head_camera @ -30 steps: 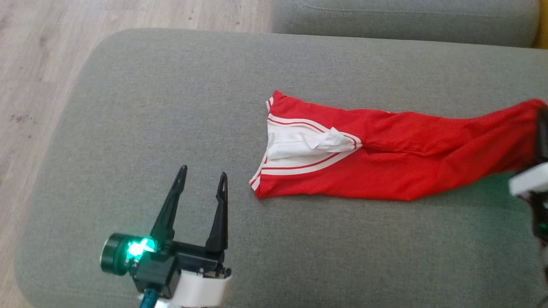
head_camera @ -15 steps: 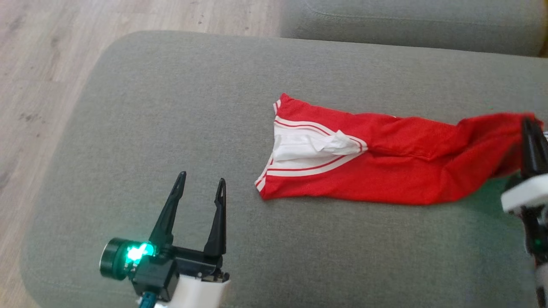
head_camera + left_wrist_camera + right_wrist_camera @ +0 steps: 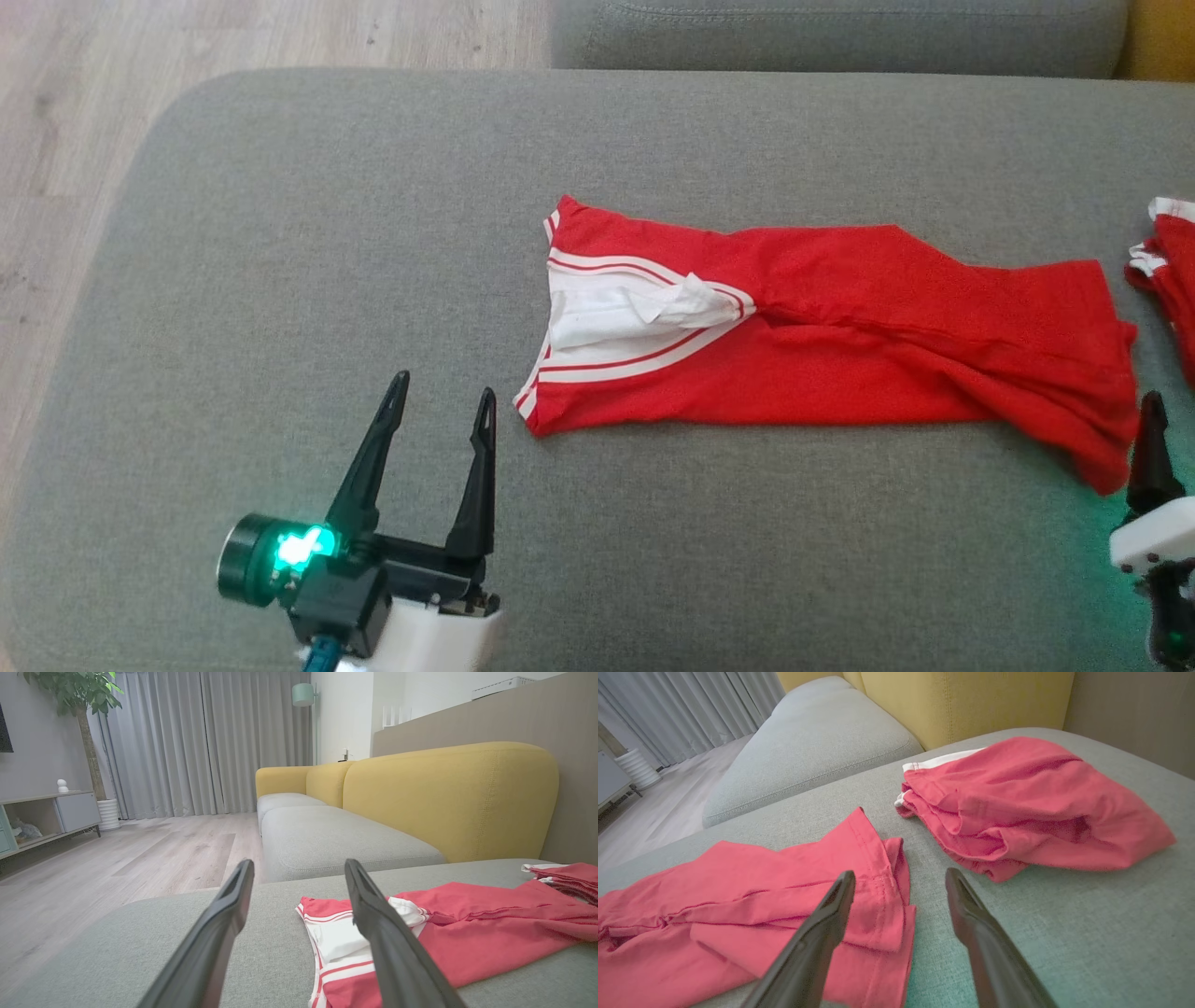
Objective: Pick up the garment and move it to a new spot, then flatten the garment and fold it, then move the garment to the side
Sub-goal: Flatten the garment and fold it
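The garment [image 3: 840, 336], red shorts with a white striped waistband, lies stretched out flat across the grey sofa cushion [image 3: 327, 233], waistband to the left. My left gripper [image 3: 442, 390] stands open a little in front and to the left of the waistband, touching nothing; in the left wrist view the left gripper [image 3: 299, 865] points past the left of the waistband end of the garment [image 3: 467, 933]. My right gripper [image 3: 900, 875] is open just above the garment's leg hem [image 3: 878, 905], holding nothing. In the head view one of its fingers [image 3: 1152, 457] stands beside the hem at the right edge.
A second red garment [image 3: 1017, 807] lies bunched at the cushion's far right [image 3: 1172, 271]. Another grey seat cushion [image 3: 840, 37] sits behind, with a yellow backrest [image 3: 444, 798]. Wooden floor [image 3: 56, 93] lies beyond the cushion's left edge.
My right gripper has opened and let go of the garment's leg end, which now lies on the cushion. The right gripper has drawn back toward the front. The head camera shifted; the left gripper is unchanged.
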{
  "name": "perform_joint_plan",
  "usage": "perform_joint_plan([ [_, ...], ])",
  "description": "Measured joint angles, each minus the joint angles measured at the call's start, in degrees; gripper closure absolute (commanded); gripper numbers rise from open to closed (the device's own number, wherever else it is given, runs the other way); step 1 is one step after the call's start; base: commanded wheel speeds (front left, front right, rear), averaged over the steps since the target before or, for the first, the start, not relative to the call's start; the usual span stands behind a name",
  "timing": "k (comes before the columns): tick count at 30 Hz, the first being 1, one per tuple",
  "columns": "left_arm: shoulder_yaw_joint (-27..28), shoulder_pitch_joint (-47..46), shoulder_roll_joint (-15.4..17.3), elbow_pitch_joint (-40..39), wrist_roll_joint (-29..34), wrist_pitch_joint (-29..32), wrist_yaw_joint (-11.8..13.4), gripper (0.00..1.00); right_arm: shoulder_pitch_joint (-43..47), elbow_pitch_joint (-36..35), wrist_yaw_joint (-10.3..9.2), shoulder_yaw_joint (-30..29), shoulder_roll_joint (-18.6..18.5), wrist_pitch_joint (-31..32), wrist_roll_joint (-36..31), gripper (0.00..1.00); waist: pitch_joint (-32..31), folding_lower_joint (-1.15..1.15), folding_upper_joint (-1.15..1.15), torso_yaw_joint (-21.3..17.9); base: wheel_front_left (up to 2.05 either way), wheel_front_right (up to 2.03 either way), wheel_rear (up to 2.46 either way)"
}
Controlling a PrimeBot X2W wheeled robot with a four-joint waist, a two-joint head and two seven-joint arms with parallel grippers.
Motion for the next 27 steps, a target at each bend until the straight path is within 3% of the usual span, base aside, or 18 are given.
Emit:
perform_joint_plan([
  [11, 0.33, -0.29, -0.29, -0.26, 0.40, 0.00, -0.74, 0.00, -9.65, 16.86, 0.01, -1.74, 0.33, -2.60, -0.48, 0.00, 3.27, 0.00, 0.00, 1.19, 0.00, 0.00, 0.00],
  [16, 0.34, -0.59, -0.60, -0.24, 0.51, 0.00, -0.88, 0.00, -14.83, 23.63, 0.00, 1.14, -2.45, -2.96, -0.99, 0.00, 4.44, 0.00, 0.00, 2.60, 0.00, 0.00, 0.00],
  [17, 0.36, -0.66, -0.63, -0.25, 0.71, 0.00, -0.88, 0.00, -15.79, 24.75, 0.00, 1.34, -3.02, -2.78, -1.31, 0.05, 4.52, 0.00, 0.00, 2.86, 0.00, 0.00, 0.00],
  [18, 0.37, -0.68, -0.66, -0.25, 0.87, 0.00, -0.86, 0.00, -16.63, 25.90, 0.00, 1.31, -3.31, -2.41, -1.27, 0.21, 4.56, 0.00, 0.00, 3.07, 0.00, 0.00, 0.00],
  [19, 0.42, -0.67, -0.69, -0.25, 0.87, 0.00, -0.84, 0.00, -17.36, 26.82, 0.00, 1.34, -3.41, -2.23, -1.15, 0.21, 4.54, 0.00, 0.00, 3.21, 0.00, 0.00, 0.00],
  [20, 0.42, -0.68, -0.70, -0.25, 0.87, 0.00, -0.84, 0.00, -17.90, 27.69, 0.00, 1.53, -3.56, -2.21, -1.10, 0.51, 4.44, 0.00, 0.00, 3.31, 0.00, 0.00, 0.00],
  [21, 0.41, -0.68, -0.73, -0.24, 0.87, 0.00, -0.84, 0.00, -18.34, 28.41, 0.00, 1.75, -3.67, -2.09, -1.09, 0.71, 4.29, 0.00, 0.00, 3.40, 0.00, 0.00, 0.00],
  [22, 0.37, -0.68, -0.76, -0.23, 0.87, 0.00, -0.84, 0.00, -18.56, 29.10, 0.00, 2.02, -3.79, -1.98, -1.03, 1.00, 4.09, 0.00, 0.00, 3.51, 0.00, 0.00, 0.00],
  [27, 0.37, -0.65, -0.96, -0.14, 0.83, 0.00, -0.84, 0.00, -18.50, 30.15, 0.00, 3.80, -4.01, -3.24, -0.63, 1.00, 2.81, 0.00, 0.00, 3.78, 0.00, 0.00, 0.00],
])
